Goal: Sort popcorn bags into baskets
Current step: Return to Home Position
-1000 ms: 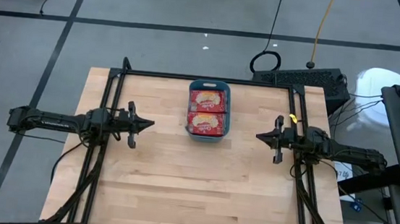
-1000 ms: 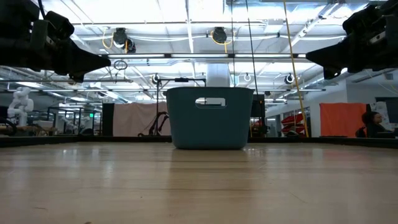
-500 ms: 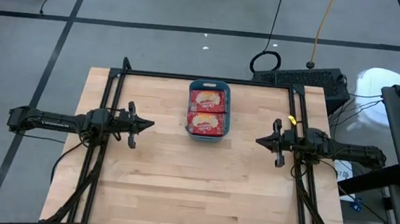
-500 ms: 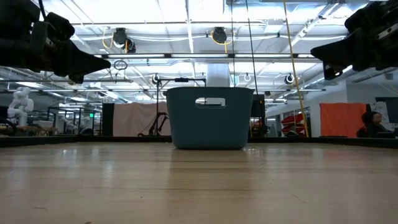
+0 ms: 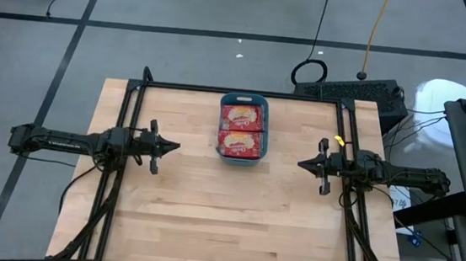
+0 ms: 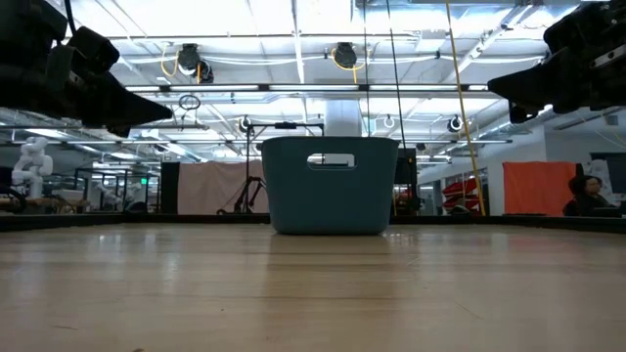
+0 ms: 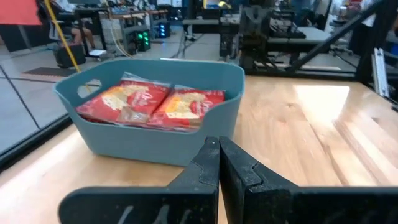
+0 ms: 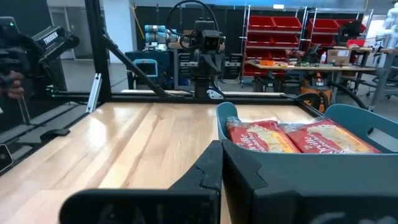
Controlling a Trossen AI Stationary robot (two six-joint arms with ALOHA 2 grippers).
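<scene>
Glossy red bags (image 5: 241, 129) fill the round-cornered teal plastic bin (image 5: 244, 97) on the wooden table (image 5: 226, 214). The left gripper (image 5: 174, 146) and right gripper (image 5: 302, 163) flank it, fingers pressed together.

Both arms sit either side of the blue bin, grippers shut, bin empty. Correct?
Not quite. The blue bin isn't empty: the high view shows red popcorn bags filling it. The rest holds: the left gripper and the right gripper sit either side of it, both shut.
</scene>
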